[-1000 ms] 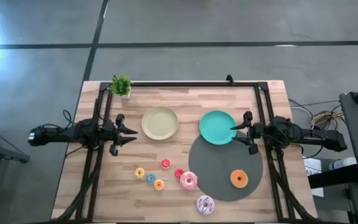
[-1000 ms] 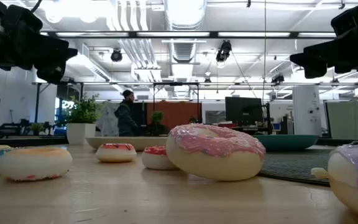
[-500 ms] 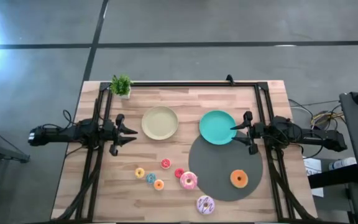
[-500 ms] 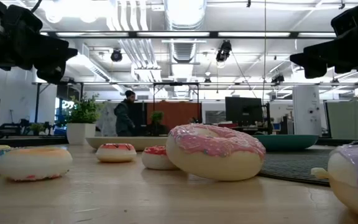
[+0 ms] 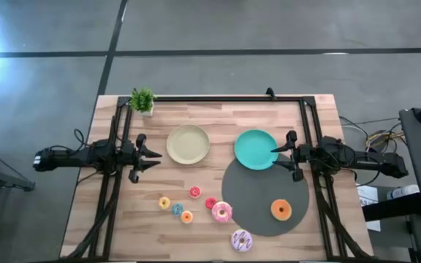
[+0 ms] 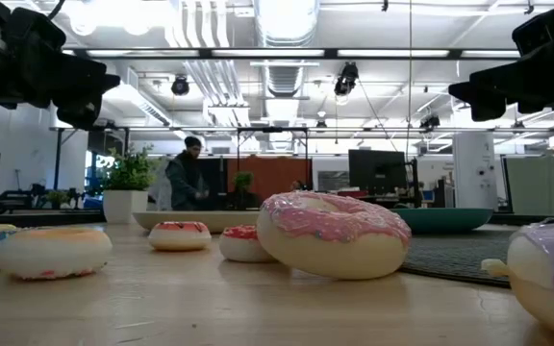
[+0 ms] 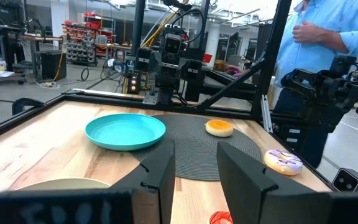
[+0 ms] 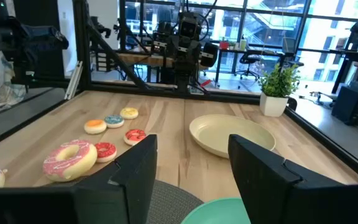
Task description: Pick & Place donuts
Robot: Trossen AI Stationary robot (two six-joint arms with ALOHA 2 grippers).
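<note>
Eight toy donuts lie flat on the table's near half. The pink one (image 5: pixel 221 212) (image 8: pixel 69 158) and the lilac sprinkled one (image 5: pixel 241 240) (image 7: pixel 283 161) rest on the wood. The larger orange one (image 5: pixel 281 210) (image 7: pixel 219 127) sits on a grey round mat (image 5: pixel 258 183). Small ones lie left of the pink one: two red (image 5: pixel 195 192) (image 5: pixel 210 203), yellow (image 5: pixel 164 203), blue (image 5: pixel 177 209), orange (image 5: pixel 187 216). My left gripper (image 5: pixel 152 157) (image 7: pixel 196 180) hovers open above the table's left side. My right gripper (image 5: pixel 276 153) (image 8: pixel 188 174) hovers open at the teal plate's right rim.
A beige plate (image 5: pixel 188 144) and a teal plate (image 5: pixel 256 149) lie mid-table between the grippers. A small potted plant (image 5: pixel 142 101) stands at the far left corner. A black frame runs along the far, left and right edges. A person in a blue shirt (image 7: pixel 328 37) stands beyond the right edge.
Both arms and all donuts have kept still. A person far off in the room behind the table has stepped a little leftward in the low view.
</note>
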